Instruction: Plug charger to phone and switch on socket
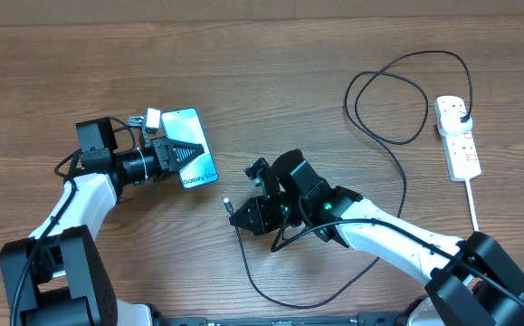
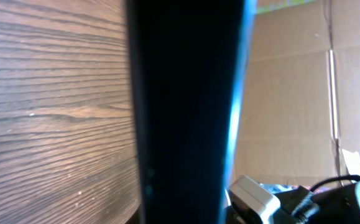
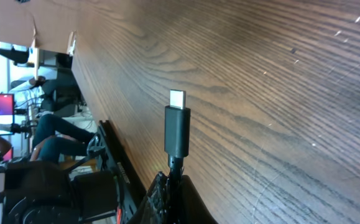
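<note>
Holding the charger (image 3: 177,130) clamped in my right gripper (image 1: 242,215); left gripper (image 1: 178,152) seems clamped on the phone (image 1: 189,122). Next, guide tip leftward into it.

Bench (image 1: 271,81): brown wood-grain top, the grain running left to right in the overhead view.
Power strip (image 1: 458,136): white, lying flat near the right edge, with red marks on its face.
White cord (image 1: 472,204): thick, runs from the strip's near end toward the front edge.
Charger cable (image 1: 397,145): thin and black, with its plug seated at the strip's far end. It makes 1 wide loop over the right half, then curves along the front.
Phone (image 1: 194,136): left of centre, with the blue-teal screen lit and facing up. It is held up off the wood.
</note>
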Tool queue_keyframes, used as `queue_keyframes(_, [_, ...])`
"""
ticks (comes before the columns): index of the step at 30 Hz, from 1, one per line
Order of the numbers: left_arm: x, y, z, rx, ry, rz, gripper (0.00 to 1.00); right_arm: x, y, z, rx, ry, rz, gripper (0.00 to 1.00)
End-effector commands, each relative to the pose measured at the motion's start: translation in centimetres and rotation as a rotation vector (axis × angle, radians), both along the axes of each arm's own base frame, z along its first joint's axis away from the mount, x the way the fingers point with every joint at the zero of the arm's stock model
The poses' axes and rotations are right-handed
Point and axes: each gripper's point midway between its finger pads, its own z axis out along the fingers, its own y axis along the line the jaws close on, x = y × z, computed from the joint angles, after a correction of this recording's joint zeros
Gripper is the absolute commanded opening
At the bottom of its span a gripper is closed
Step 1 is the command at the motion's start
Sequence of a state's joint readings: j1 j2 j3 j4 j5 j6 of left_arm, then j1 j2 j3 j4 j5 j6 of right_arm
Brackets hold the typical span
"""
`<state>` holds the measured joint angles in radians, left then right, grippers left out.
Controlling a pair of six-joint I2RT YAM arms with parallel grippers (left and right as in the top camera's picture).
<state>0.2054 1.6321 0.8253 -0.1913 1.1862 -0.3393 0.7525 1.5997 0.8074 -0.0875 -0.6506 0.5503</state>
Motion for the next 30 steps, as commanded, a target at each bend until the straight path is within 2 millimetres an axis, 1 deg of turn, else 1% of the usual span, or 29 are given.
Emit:
queue_keyframes(1, [-0.58, -0.62, 2.15, -0.060, -0.079, -0.060, 0.04, -0.47, 0.16, 1.11, 0.034, -0.009, 0.022, 0.04])
queue_keyframes(30, [-0.55, -0.61, 2.16, -0.055, -0.091, -0.063, 0.04, -0.50, 0.06, 0.95, 0.025, -0.003, 0.019, 0.04])
